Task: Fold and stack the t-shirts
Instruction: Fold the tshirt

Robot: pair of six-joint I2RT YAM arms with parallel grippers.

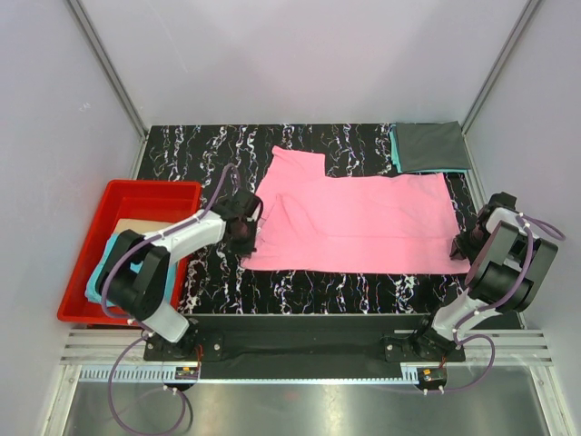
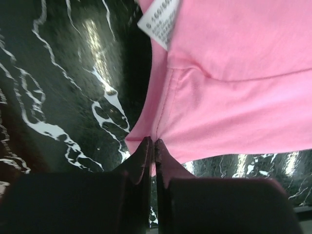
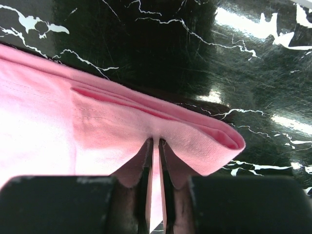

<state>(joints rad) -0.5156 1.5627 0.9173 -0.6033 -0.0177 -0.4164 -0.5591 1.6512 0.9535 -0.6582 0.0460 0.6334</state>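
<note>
The pink t-shirt [image 1: 354, 218] lay spread across the middle of the table [image 1: 195, 150], its side edges pinched by the left gripper [image 2: 153, 148] and right gripper [image 3: 155, 146], both clamped on cloth. A folded dark grey shirt [image 1: 429, 145] already sat on a teal one [image 1: 394, 156] at the far right corner. The pink shirt's folding looked unfinished.

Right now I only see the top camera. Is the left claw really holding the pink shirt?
Observer: Yes. The left wrist view shows the left gripper shut on a corner of the pink t-shirt.
Operator: And the other claw?
Observer: The right gripper is shut on a folded-over pink edge.
Operator: Anything else I can't see?
Observer: A white label with small print sits near the left pinch.
</note>
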